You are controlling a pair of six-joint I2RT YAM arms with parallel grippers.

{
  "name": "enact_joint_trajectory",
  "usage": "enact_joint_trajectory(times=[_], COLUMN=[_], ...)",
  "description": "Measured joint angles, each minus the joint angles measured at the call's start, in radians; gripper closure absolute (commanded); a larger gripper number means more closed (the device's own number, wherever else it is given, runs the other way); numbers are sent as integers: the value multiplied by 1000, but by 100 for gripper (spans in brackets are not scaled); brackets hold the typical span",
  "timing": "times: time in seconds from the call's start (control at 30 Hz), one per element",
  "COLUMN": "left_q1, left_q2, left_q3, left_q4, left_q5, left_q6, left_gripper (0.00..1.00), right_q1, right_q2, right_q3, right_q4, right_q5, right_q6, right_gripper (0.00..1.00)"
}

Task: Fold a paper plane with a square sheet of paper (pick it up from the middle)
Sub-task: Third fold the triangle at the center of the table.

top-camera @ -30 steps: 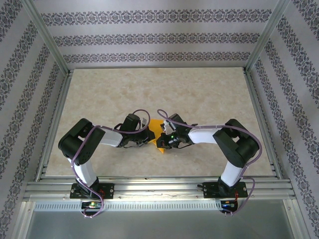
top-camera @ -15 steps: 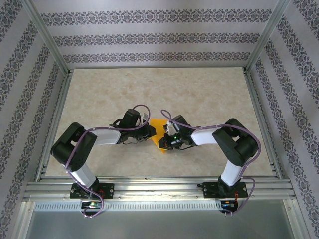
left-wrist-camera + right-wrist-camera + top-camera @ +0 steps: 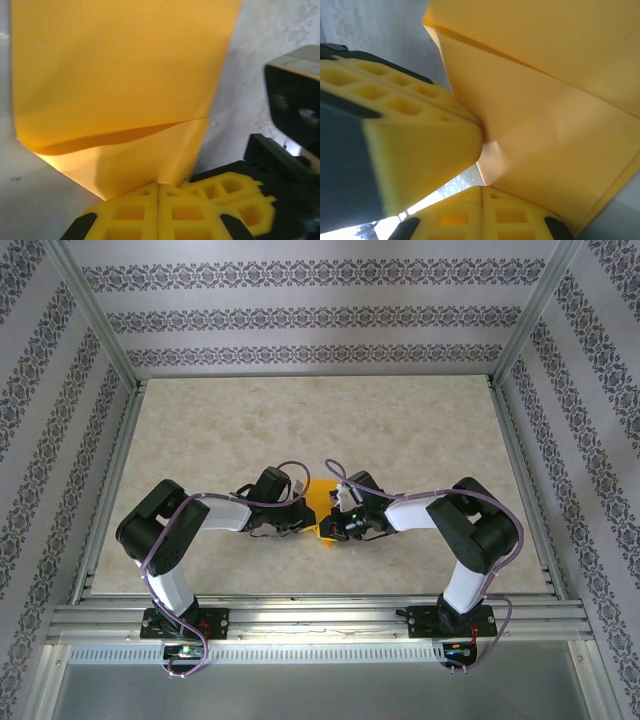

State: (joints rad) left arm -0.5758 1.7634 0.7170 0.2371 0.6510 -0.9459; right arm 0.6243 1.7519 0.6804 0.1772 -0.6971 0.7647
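Low, arms (image 3: 215, 515) bent inward, L fingers (image 3: 130, 215), R fingers (image 3: 470, 200) pinch paper (image 3: 318, 500)

Table (image 3: 400, 440): pale beige marbled top, bounded by metal rails along all four edges. The square sheet of paper (image 3: 317, 496), bright orange, lies on it near the middle from front to back, about midway between the left and right edges. Wrist views: the sheet is folded, one layer over another, one layer's edge lifting slightly.
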Motion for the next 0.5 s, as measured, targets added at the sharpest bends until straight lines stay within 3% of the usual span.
enact_joint_trajectory(times=[0.3,0.5], left_q1=[2,49], left_q2=[-7,-11], left_q3=[26,42], left_q4=[-62,-97], left_q5=[-72,-91], left_q6=[2,8], left_gripper=[94,94], right_q1=[-1,-1], right_q2=[0,0], right_q3=[-2,-2], right_q4=[-1,-1], right_q5=[0,0], right_q6=[-9,-20], right_gripper=[100,100])
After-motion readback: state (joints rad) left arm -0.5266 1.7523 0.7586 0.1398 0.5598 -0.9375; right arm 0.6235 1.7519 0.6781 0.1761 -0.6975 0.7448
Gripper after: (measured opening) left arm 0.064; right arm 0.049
